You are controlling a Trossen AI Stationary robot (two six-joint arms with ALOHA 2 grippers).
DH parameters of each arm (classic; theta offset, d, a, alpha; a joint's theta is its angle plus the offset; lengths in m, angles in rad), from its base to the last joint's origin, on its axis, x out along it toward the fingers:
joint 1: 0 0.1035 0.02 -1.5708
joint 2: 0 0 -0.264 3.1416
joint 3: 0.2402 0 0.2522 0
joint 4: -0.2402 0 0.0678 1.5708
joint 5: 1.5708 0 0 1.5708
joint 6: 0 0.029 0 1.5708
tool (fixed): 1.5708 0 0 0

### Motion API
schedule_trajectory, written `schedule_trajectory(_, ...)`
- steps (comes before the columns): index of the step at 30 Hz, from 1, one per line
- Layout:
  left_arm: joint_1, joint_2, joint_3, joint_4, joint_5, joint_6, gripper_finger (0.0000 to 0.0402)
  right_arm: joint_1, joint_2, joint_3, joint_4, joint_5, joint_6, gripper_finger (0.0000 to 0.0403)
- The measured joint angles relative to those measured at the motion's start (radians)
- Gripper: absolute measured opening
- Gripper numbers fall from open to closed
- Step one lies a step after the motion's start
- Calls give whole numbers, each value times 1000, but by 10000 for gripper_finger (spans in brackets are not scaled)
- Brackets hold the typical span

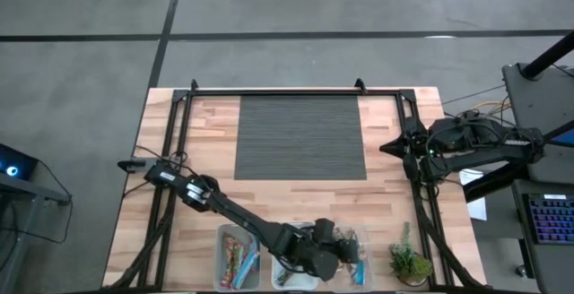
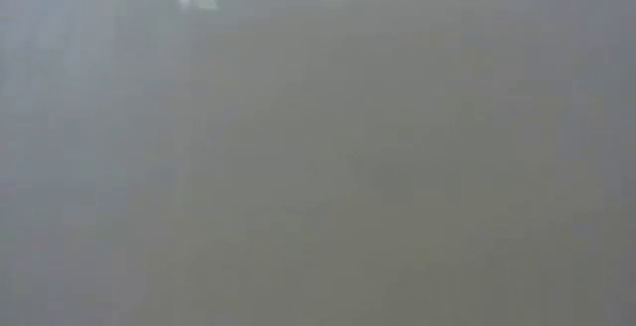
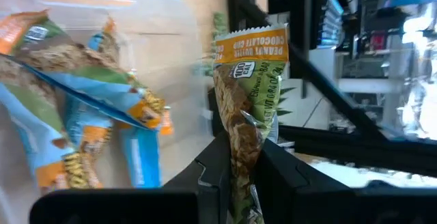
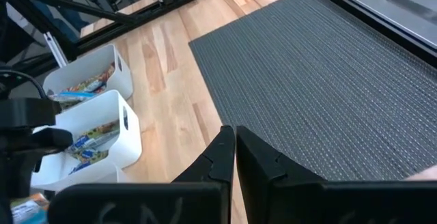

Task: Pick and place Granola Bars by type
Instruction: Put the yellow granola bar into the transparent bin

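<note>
Granola bar (image 3: 247,108) in a green and orange wrapper is standing upright between the fingers (image 3: 213,173) of my left hand (image 1: 345,245), which is pinching its lower end so that the crimped top is sticking up above the fingertips. I am seeing the left arm stretching diagonally from the bench's (image 1: 211,142) left side down to the near edge, its hand hovering over the rightmost of three clear bins (image 1: 361,267). Behind the held bar, that bin is holding a loose heap of other bars (image 3: 89,115) in blue, orange and green wrappers, lying across one another. The left bin (image 1: 238,256) is carrying several colourful bars, and the middle bin (image 1: 289,276) is mostly hiding under the arm. My right hand (image 1: 387,147) is waiting at the bench's right edge, beside the dark ribbed mat (image 1: 300,137), its fingers (image 4: 220,157) pressing together on nothing. A small potted plant (image 1: 409,263) is sitting at the near right corner. The low camera is giving me only grey blur.
</note>
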Motion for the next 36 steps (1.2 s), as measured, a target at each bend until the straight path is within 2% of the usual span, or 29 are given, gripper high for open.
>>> schedule_trajectory(11, 11, 1, -16, -14, 26, 63, 39, 0, 0, 0, -15, 0, 0, 9)
schedule_trajectory(18, 11, 1, -16, -25, 76, 78, 39, 0, 0, 0, -15, 0, 3, 9)
schedule_trajectory(36, 22, 1, -16, -27, 95, 125, 40, 0, 0, 0, -15, 1, 12, 9)
